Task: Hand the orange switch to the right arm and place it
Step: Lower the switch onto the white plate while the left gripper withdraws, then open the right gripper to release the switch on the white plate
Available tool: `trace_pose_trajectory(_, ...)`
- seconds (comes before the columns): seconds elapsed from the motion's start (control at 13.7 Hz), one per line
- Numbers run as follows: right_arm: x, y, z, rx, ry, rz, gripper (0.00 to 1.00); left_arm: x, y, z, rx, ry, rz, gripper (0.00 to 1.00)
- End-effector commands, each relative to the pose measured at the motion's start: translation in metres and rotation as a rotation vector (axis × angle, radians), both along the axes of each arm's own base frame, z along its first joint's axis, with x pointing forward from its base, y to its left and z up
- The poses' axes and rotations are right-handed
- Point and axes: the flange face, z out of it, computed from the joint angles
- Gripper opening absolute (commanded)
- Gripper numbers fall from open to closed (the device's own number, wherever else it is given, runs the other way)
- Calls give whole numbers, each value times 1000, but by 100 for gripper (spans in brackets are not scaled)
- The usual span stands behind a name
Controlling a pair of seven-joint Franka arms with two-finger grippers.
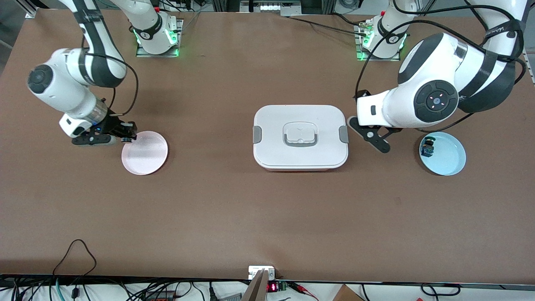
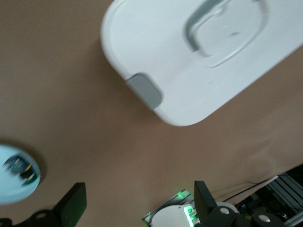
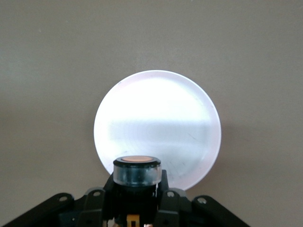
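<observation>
On the brown bench (image 1: 234, 217), the white lidded box (image 1: 300, 136) sits at the middle and serves as the landmark. Toward the right arm's end of the bench from the box lies the pink plate (image 1: 144, 152), about as near to the front camera as the box. Toward the left arm's end lies the blue plate (image 1: 449, 156), likewise level with the box, and on it rests the green-capped switch (image 1: 427, 146), at the plate's edge closest to the box.

The right hand (image 1: 130, 136) hangs over the rim of the pink plate, on the side away from the box. Its fingers are clamped on the orange switch (image 3: 137, 172), which the right wrist view shows with its orange cap facing the plate, poised above the plate's edge.

The left hand (image 1: 370, 138) hovers over the bare bench between the box and the blue plate, just beside the box's grey side latch (image 1: 343, 134). Its fingers (image 2: 71, 205) stand wide apart with nothing between them.
</observation>
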Motion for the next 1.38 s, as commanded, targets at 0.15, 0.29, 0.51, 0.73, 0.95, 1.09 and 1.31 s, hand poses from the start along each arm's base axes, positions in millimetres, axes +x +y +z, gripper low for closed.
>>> trace_pose_trajectory(0.15,7,3,-63,-28,-45,4,0,13,44,35,167,-68,79,100)
trace_pose_trajectory(0.29,9,3,-88,-37,-78,-1,0,19,74,62,177,-144,173,100)
trace_pose_trajectory(0.51,7,2,-110,-41,-84,-10,2,13,111,97,140,-311,307,100)
trace_pose_trajectory(0.73,7,2,-113,-41,-81,-19,36,-4,162,103,51,-379,467,100)
trace_pose_trajectory(0.95,13,3,-96,-40,-113,-8,100,-28,185,108,-34,-465,527,100)
trace_pose_trajectory(1.09,16,4,-72,-35,-116,-2,100,-28,193,106,-5,-492,524,100)
trace_pose_trajectory(1.31,27,6,-26,-21,-77,9,100,-32,198,110,9,-465,547,100)
